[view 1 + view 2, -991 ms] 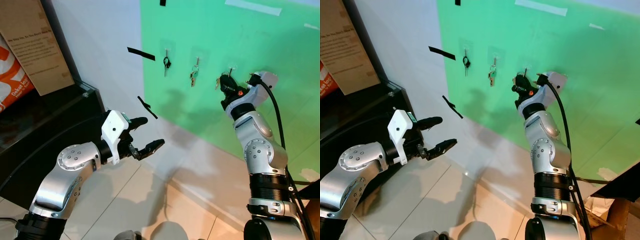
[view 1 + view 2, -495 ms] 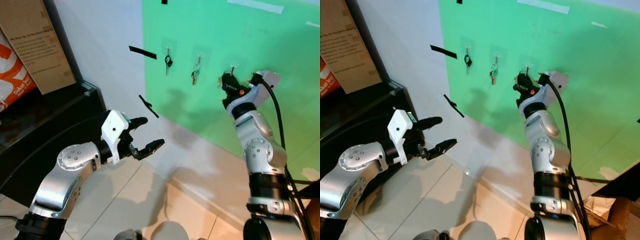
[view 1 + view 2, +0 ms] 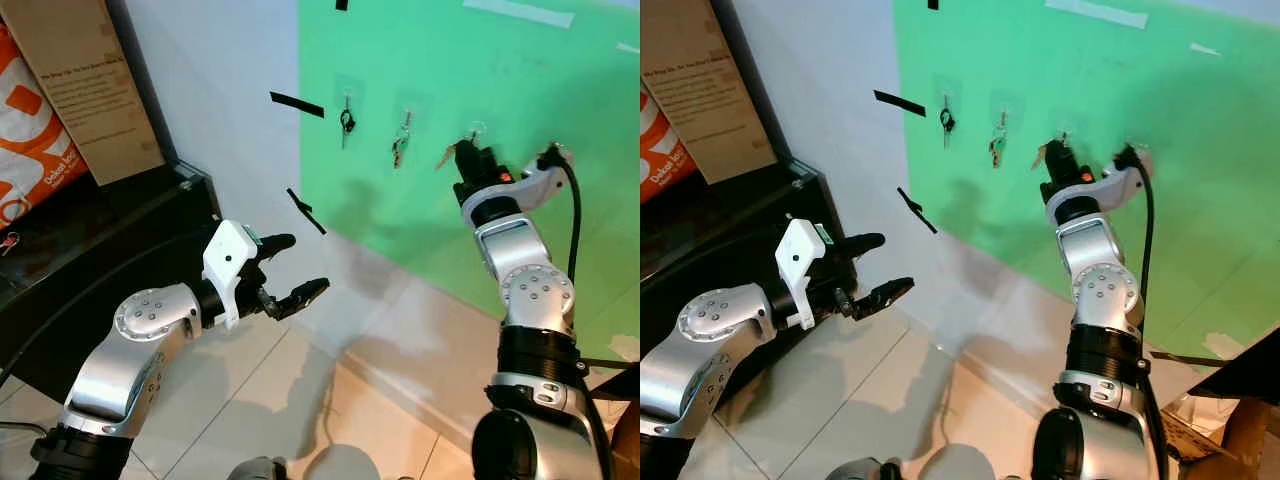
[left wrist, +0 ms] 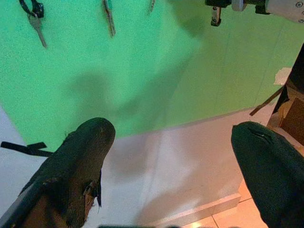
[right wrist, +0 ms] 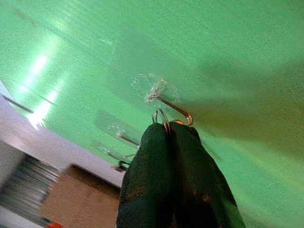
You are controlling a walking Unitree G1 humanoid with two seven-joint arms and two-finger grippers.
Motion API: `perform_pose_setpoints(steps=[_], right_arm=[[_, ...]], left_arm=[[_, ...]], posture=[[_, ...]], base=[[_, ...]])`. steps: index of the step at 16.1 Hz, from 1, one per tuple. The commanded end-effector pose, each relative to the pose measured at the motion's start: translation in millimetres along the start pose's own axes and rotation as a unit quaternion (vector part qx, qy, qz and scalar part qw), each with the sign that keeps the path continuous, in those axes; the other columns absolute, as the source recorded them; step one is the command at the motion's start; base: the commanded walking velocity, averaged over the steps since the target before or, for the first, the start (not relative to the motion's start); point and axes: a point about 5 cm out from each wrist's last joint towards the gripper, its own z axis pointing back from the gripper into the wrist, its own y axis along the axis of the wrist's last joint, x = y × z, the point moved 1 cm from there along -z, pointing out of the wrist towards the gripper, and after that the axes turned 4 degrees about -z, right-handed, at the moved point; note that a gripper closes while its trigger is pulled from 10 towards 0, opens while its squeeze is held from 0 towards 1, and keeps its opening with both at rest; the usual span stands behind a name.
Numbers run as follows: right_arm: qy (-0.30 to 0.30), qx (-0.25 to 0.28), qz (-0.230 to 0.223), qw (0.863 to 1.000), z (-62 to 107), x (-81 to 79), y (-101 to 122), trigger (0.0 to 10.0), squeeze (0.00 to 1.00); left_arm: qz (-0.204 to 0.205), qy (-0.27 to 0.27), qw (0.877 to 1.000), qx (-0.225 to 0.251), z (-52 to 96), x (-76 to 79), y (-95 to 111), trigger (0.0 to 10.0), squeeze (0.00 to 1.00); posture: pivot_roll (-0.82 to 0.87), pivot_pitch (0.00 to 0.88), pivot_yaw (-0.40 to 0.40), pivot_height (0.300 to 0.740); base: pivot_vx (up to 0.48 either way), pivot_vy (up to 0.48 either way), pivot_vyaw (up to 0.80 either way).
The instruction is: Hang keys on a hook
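On the green wall, the right gripper pinches the keys' ring just under the clear hook. The left gripper hangs spread wide, empty.

My arms: silver-grey metal shells, rounded at the joints, each joint cap ringed with small dark screws. Black ribbed collars sit between the segments, clearest on my right arm. Left wrist carries a white angular housing with a small green mark at its edge. Left gripper: 2 long black fingers, matte, scuffed, with a frayed brownish patch near 1 base. Right gripper: black fingers, an orange-red dot behind them, a white wrist block and a thick black cable looping down my forearm.
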Motion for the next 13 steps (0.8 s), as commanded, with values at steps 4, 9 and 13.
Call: perform_pose_setpoints(steps=[4,9,13], right_arm=[[0.137,0.098,-0.029,0.985,0.5,-55.1,56.6,10.0,0.0],[0.173,0.113,-0.02,0.978,7.0,-65.4,68.9,10.0,0.0],[0.14,0.074,0.062,0.986,6.8,-55.5,58.9,10.0,0.0]], left_arm=[[-0.005,-0.002,1.0,0.001,-0.2,0.3,2.9,10.0,0.0],[-0.005,-0.002,1.0,0.001,0.0,0.6,3.0,10.0,0.0],[-0.007,-0.005,1.0,0.0,0.1,1.2,2.6,10.0,0.0]], posture=[[-0.04,0.0,0.016,0.74],[-0.04,0.0,0.016,0.74],[-0.04,0.0,0.019,0.74]], base=[[0.0,0.0,0.0],[0.0,0.0,0.0],[0.0,0.0,0.0]])
